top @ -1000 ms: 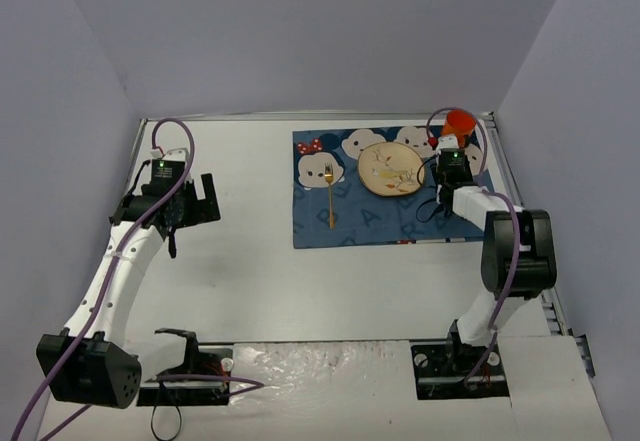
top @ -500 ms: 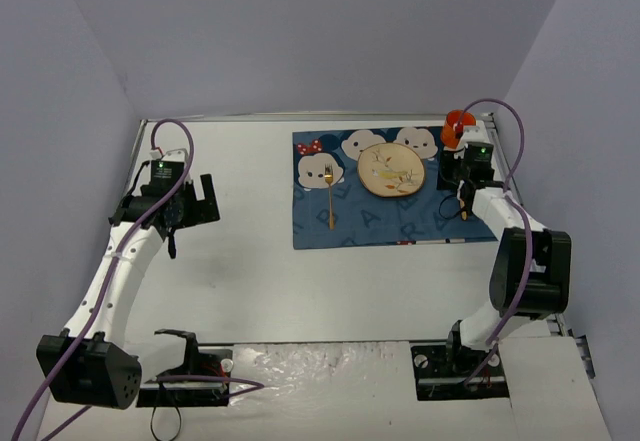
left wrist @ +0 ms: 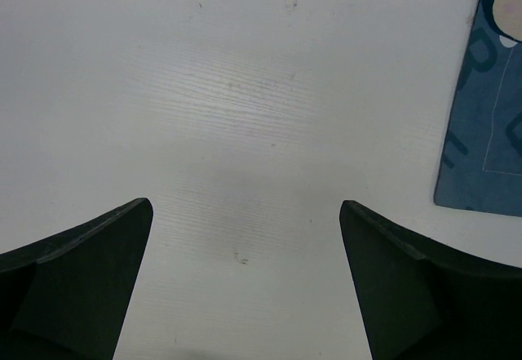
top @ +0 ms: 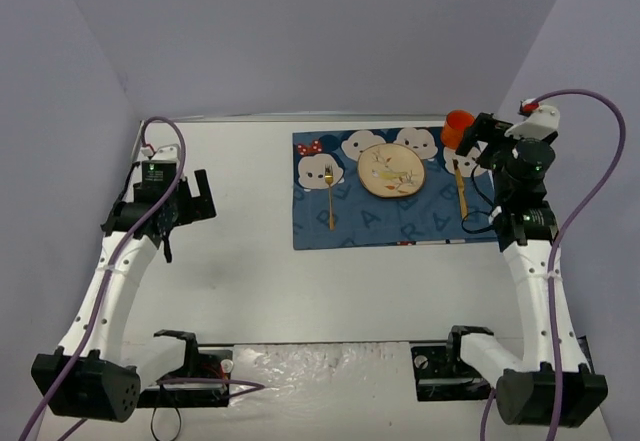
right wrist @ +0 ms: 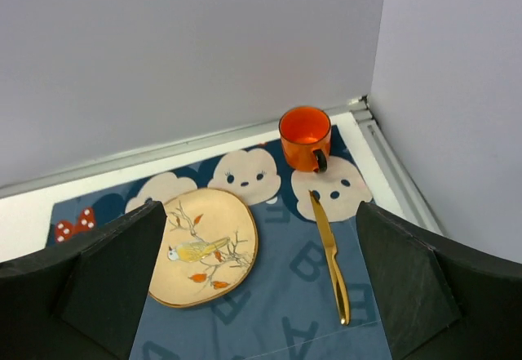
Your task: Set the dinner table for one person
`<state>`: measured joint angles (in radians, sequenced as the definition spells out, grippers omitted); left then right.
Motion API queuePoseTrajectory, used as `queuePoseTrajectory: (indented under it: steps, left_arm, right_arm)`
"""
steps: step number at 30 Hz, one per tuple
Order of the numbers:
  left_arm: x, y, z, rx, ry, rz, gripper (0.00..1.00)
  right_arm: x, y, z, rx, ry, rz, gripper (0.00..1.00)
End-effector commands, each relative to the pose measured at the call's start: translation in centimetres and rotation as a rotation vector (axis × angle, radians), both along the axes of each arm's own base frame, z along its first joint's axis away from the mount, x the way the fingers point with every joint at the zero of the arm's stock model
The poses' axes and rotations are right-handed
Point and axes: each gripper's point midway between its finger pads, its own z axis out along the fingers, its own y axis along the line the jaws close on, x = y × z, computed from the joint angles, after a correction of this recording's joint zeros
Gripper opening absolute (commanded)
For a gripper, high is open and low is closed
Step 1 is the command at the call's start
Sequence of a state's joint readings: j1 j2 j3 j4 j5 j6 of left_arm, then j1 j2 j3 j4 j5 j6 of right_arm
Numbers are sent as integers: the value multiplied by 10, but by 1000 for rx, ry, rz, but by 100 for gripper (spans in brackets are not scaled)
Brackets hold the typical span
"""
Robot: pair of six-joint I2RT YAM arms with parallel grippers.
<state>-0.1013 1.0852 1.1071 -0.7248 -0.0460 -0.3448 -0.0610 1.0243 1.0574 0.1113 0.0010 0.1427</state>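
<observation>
The white dinner table [top: 250, 261] carries a blue mouse-face mat [top: 385, 219]. On the mat lie a bird-painted plate [top: 392, 170], a gold fork [top: 329, 197] left of it and a gold knife [top: 460, 189] right of it. An orange cup [top: 457, 127] stands at the mat's far right corner. My right gripper [top: 480, 141] hangs open and empty high above the knife and cup. Its wrist view shows the plate [right wrist: 205, 246], knife [right wrist: 330, 258] and cup [right wrist: 304, 137] well below the right gripper [right wrist: 259, 237]. My left gripper [top: 195, 196] is open over bare table [left wrist: 245, 91], with nothing between the left gripper [left wrist: 245, 213] fingers.
Grey walls close in the table on the left, back and right, and the cup stands close to the right wall. A thin metal rim [right wrist: 391, 164] runs along the table's right edge. The mat's left edge [left wrist: 489, 131] shows at the right of the left wrist view.
The right gripper opened, leaving the knife on the mat right of the plate, then rose and drew back to the right. The left arm shifted only slightly.
</observation>
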Motion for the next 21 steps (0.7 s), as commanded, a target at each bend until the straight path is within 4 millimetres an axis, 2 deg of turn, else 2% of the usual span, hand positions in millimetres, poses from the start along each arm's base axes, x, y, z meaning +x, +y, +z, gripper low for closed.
queuePoseTrajectory:
  steps: [1,3,6,9,11,17,21]
  left_arm:
    - [5,3,65,-20,-182,21,97]
    - [1,3,75,-19,-195,16,97]
    - [-8,4,94,-11,-234,3,97]
    - [-23,6,105,-2,-270,-7,97]
    - [-33,5,111,-5,-300,-27,97]
    - [-57,4,113,0,-355,-63,97]
    - [-64,7,98,10,-367,-52,97]
  right_arm:
    - [-31,4,59,-9,-109,-70,100]
    - [-50,14,73,-24,-140,-72,100]
    - [-79,16,74,-16,-145,-77,100]
    - [-116,15,83,6,-227,-55,100]
    - [-131,15,77,-25,-226,-34,100]
    - [-164,23,61,-64,-253,39,100]
    - [-172,17,49,-27,-261,10,100]
